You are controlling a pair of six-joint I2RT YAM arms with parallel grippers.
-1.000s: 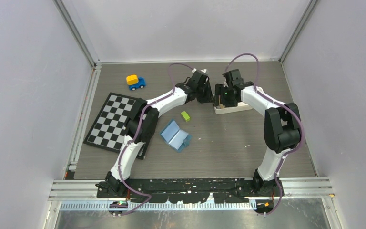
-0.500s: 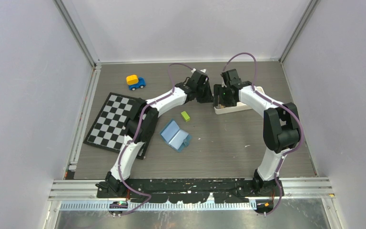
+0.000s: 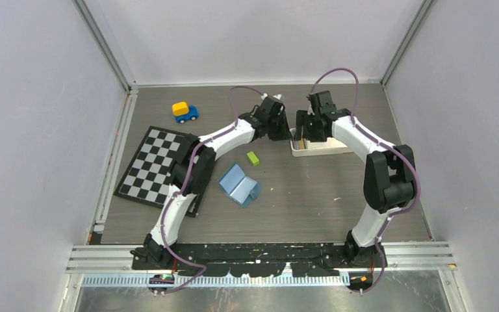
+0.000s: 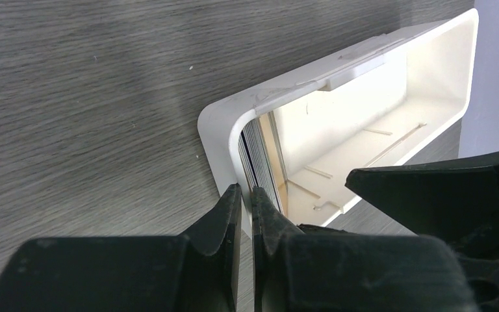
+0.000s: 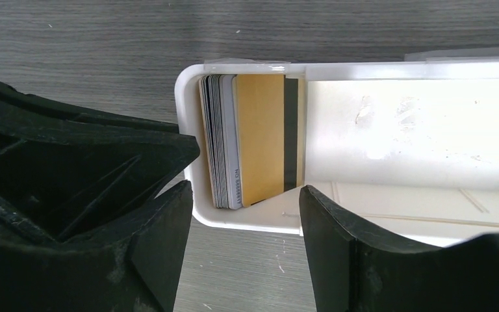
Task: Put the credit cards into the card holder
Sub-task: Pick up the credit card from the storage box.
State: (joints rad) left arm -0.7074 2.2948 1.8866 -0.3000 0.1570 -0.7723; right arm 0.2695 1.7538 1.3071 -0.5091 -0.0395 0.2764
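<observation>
Robot lab cell, white walls [image 3: 32, 130], aluminium framing [image 3: 102, 45]

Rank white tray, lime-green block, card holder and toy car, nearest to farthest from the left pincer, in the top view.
1. white tray, right beside the left pincer.
2. lime-green block, just left, nearer the bases.
3. card holder, beyond the block.
4. toy car, far left at the back.

We see soft, even light; glare washes the long white plastic tray [image 5: 422, 123]; wrist views' lower edges blur.
</observation>
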